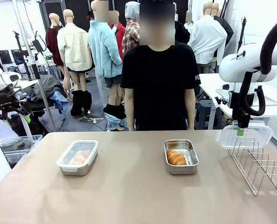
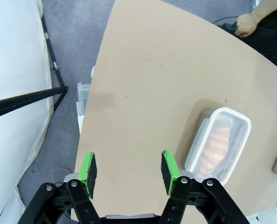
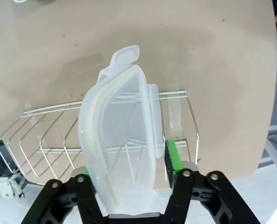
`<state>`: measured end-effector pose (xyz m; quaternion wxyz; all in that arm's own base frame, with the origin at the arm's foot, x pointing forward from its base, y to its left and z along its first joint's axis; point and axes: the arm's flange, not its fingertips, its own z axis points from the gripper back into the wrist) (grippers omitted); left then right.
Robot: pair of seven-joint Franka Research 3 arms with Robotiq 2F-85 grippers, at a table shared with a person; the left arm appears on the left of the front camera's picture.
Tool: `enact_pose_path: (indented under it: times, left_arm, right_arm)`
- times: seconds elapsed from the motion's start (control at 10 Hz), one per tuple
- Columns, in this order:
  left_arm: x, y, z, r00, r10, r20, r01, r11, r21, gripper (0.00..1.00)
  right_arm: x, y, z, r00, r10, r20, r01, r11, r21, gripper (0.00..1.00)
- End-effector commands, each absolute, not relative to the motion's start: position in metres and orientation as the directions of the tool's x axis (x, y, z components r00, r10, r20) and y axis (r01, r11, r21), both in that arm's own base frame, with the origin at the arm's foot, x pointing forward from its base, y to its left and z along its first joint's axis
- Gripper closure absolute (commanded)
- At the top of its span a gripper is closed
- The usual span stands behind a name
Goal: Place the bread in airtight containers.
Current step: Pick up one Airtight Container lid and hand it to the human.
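Two steel airtight containers sit on the table. The left container [image 1: 78,157] [image 2: 218,144] has its clear lid on, and one bread roll shows through it. Farther right, the open container [image 1: 181,156] holds the other bread [image 1: 176,158]. Off the table's left edge my left gripper [image 1: 15,120] [image 2: 129,168] hangs open and empty, high above the table's corner. My right gripper [image 1: 241,130] [image 3: 127,163] is shut on a clear white-rimmed lid [image 1: 244,134] [image 3: 122,140], held on edge just over the wire rack [image 1: 259,163] [image 3: 50,135].
A person in black stands at the table's far side, behind the containers, with one hand [image 2: 248,23] by the far edge. The wire rack fills the table's right side. Plastic bins [image 1: 17,144] sit on the floor at the left. The tan table [image 1: 129,196] is bare in front.
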<state>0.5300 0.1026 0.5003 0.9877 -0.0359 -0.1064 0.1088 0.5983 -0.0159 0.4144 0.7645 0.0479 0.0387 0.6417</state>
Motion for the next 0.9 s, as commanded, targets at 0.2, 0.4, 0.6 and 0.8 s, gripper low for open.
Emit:
enact_pose_path:
  times: [0.2,0.4,0.6,0.8]
  left_arm:
    - [0.5287,0.1023,0.5025,0.951,0.229,0.208,-0.217,0.973,-0.078,0.28]
    - [0.5287,0.1023,0.5025,0.951,0.229,0.208,-0.217,0.973,-0.078,0.28]
    - [0.5287,0.1023,0.5025,0.951,0.229,0.208,-0.217,0.973,-0.078,0.28]
    - [0.5287,0.1023,0.5025,0.951,0.229,0.208,-0.217,0.973,-0.078,0.28]
  right_arm:
    - [0.5987,-0.0153,0.4176,0.193,0.981,-0.014,-0.977,0.193,0.094,1.00]
    - [0.6000,-0.0147,0.4177,0.194,0.981,-0.018,-0.976,0.195,0.099,1.00]
    - [0.6010,-0.0143,0.4180,0.196,0.980,-0.016,-0.975,0.197,0.100,1.00]
    - [0.5999,-0.0163,0.4189,0.179,0.984,0.004,-0.978,0.178,0.110,1.00]
